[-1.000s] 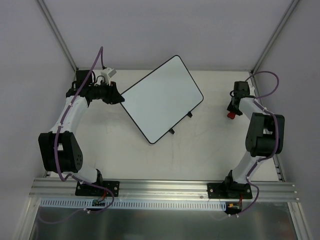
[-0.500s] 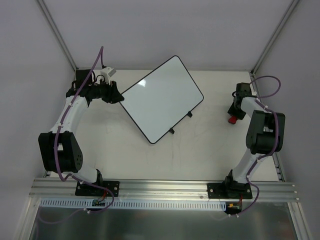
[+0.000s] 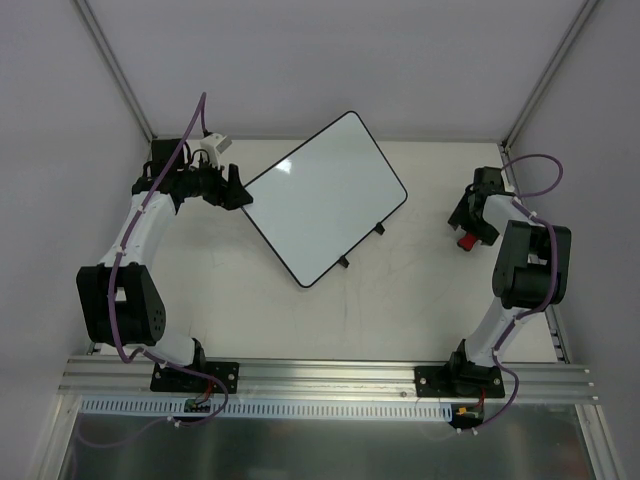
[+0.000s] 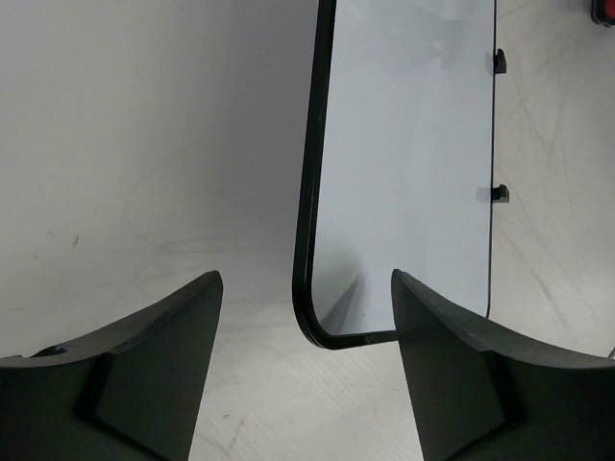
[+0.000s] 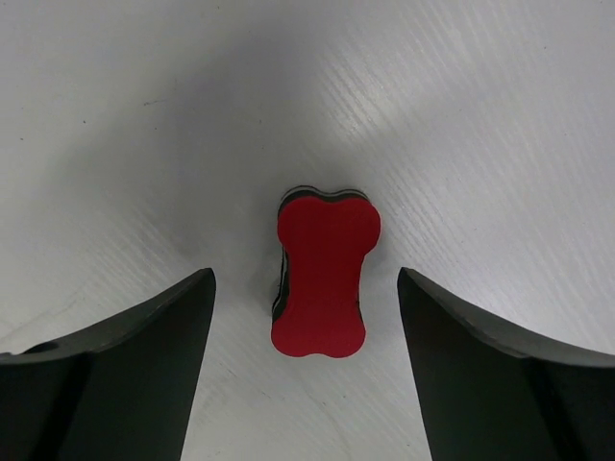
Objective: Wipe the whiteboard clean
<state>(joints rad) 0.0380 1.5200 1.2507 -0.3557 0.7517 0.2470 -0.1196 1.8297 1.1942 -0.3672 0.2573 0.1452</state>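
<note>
Glossy white, stiff, likely light and slippery: whiteboard (image 3: 325, 198) propped at a slant on the worktop (image 3: 400, 290), toward its far edge. Best pinned by a corner. Left fingers (image 4: 144, 355) apart, framing one corner; right fingers (image 5: 125, 355) apart astride the eraser (image 5: 322, 274).

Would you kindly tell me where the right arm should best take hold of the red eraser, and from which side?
Grip the eraser at its narrow waist, coming straight down from above. It lies flat on the table, and its bone shape pinches in midway, so a pinch there should probably seat between the wider ends. The open right end effector straddles its long sides, so it looks lined up.
</note>
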